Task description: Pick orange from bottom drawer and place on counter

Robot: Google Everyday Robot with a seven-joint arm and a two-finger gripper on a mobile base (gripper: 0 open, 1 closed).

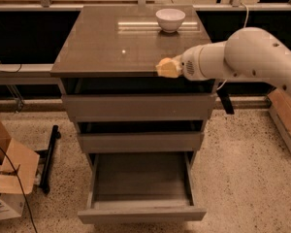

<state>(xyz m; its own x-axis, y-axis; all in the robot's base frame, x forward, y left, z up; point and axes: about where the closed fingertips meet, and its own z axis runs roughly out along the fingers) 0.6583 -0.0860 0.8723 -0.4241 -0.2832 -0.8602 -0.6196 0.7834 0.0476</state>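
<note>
The bottom drawer [141, 213] is pulled out, and its plain box interior shows nothing inside. The two shallower drawers above it stand slightly ajar. The counter [111, 42] is a glossy grey-brown slab. My gripper [167, 68], a pale yellowish tip on the white arm [242, 55], reaches in from the right. It sits at the counter's front edge, right of the middle and level with the top. The orange does not show as a separate thing; it may be hidden at the gripper's tip.
A white bowl [170, 19] stands at the back right of the counter. An open cardboard box [7, 178] and a black bar [49, 157] lie on the floor at the left. Another box [286, 120] is at the right.
</note>
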